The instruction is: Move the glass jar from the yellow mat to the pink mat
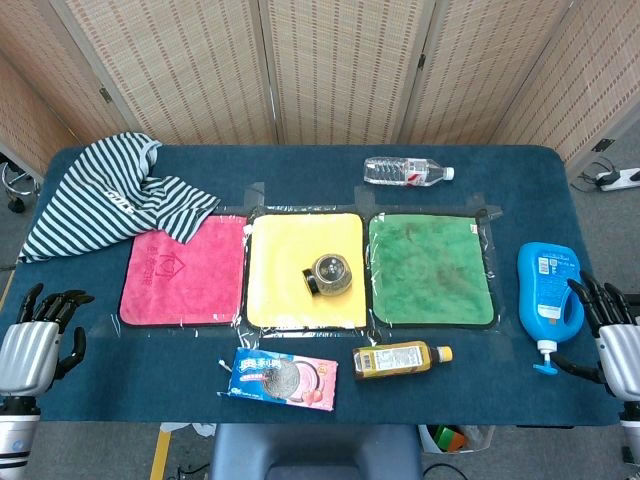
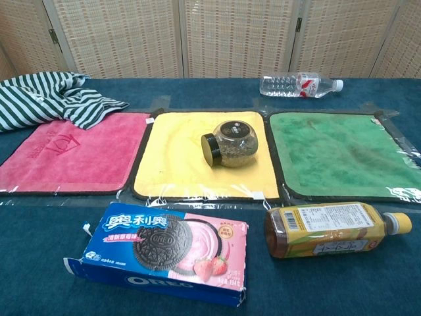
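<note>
The left hand [image 1: 40, 335] sits at the lower left edge of the head view, released, fingers apart and holding nothing. The right hand [image 1: 612, 335] sits at the lower right edge, likewise released, just beside a blue bottle [image 1: 548, 290]. Both are well apart from the jar [image 1: 329, 275], which lies on its side near the middle of the yellow mat [image 1: 280, 290], black lid toward the left of the frame. The pink mat [image 1: 185, 275] lies left of the yellow one, between the left hand and the jar; a striped shirt [image 1: 110, 195] overlaps its upper corner. A green mat [image 1: 430, 270] lies right of the yellow.
</note>
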